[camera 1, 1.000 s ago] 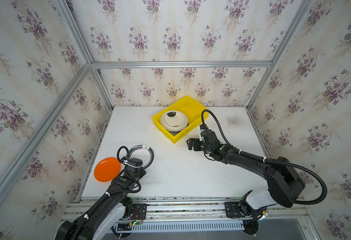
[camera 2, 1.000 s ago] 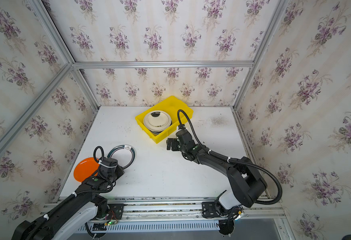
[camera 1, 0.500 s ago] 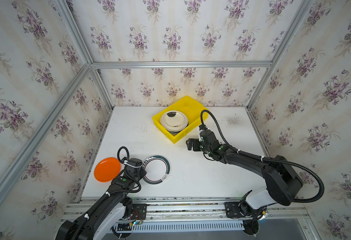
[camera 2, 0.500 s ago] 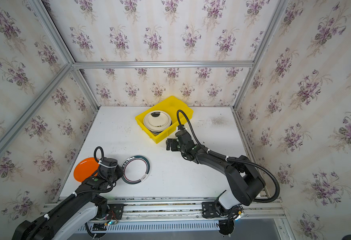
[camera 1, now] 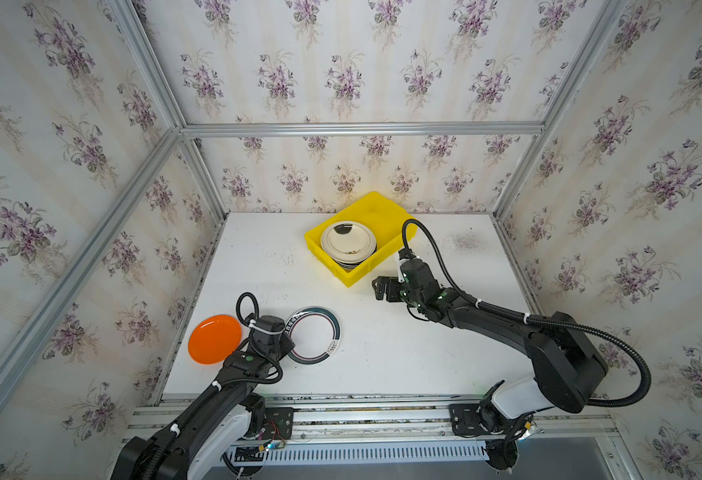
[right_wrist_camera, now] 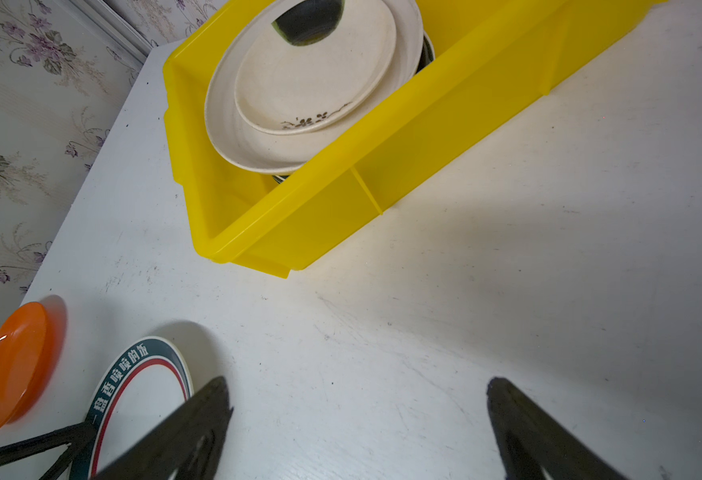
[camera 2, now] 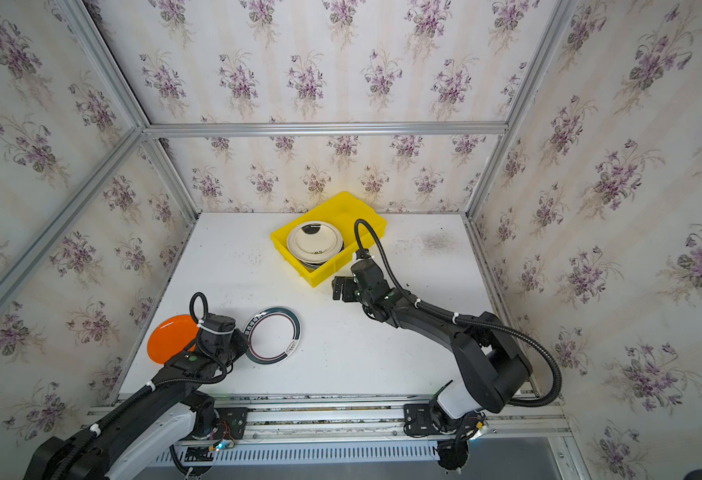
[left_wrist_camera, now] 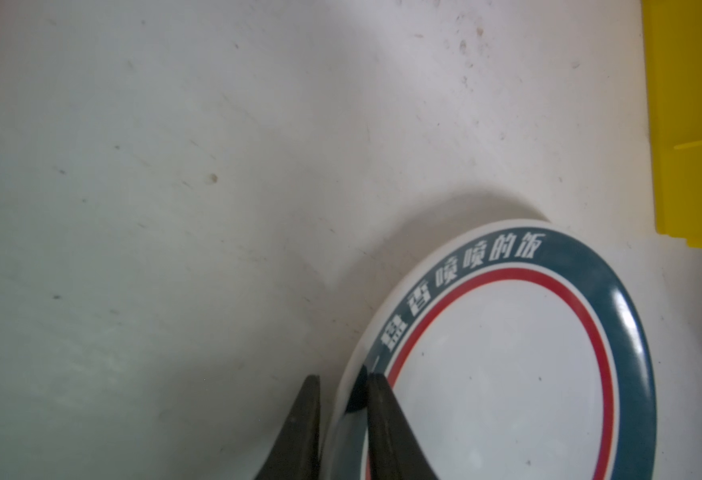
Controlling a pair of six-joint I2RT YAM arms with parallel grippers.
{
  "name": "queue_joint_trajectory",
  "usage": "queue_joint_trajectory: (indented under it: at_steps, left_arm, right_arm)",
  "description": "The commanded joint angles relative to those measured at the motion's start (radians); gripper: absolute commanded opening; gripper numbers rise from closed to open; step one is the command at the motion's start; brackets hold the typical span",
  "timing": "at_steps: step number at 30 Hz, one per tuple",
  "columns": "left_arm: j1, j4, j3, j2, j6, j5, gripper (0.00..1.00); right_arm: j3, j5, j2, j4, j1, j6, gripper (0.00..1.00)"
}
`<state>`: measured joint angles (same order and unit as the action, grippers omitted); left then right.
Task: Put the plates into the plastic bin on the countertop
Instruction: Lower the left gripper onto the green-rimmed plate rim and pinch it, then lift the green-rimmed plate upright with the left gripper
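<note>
**Green-rimmed plate pinched at the rim, near the front left of the bench**

The left hand point(left_wrist_camera: 343, 380) has its two fingers close together on the rim of the green-rimmed plate point(left_wrist_camera: 507, 374), one finger on the face and the other at the outer edge. The plate point(camera 1: 314, 336) is face up, and the lettered arc of its rim is turned toward the left arm. Being round, it has no long axis. I cannot tell whether its far edge is clear of the bench point(camera 1: 403, 353). The orange plate point(camera 1: 214, 339) lies just beside the left arm at the bench's left edge.

The plastic bin point(camera 1: 386, 257) sits askew at the back, its long axis running from near left to far right. A stack of plates point(camera 1: 348, 243) with cream ones on top fills its left half. The right hand point(right_wrist_camera: 357, 386) hovers just in front of the bin with its fingers spread wide and nothing between them.

A second ago the green-rimmed plate lay farther back and closer to the orange one. It has since slid toward the middle and the front. The bin, the orange plate and the right hand are where they were.
</note>
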<state>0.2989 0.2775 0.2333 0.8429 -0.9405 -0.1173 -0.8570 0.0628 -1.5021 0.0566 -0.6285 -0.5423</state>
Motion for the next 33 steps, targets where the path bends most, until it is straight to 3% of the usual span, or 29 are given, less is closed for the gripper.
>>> queue_joint_trajectory:
  at_steps: [1,13,20,33]
  left_arm:
    - [-0.001,0.027,0.003,0.007,0.010,0.029,0.22]
    - [-0.001,-0.004,0.038,0.050,0.048,0.067,0.16]
    - [-0.002,-0.008,0.050,0.054,0.059,0.066,0.05]
    - [-0.001,-0.007,0.108,-0.063,0.081,0.140,0.00]
  right_arm:
    - [-0.017,0.015,0.004,0.014,0.000,0.004,0.99]
    - [-0.004,0.007,0.018,-0.007,0.000,-0.002,0.99]
    - [0.005,0.012,0.036,-0.012,0.000,-0.001,0.98]
    - [0.011,0.022,0.064,-0.028,0.000,-0.008,0.99]
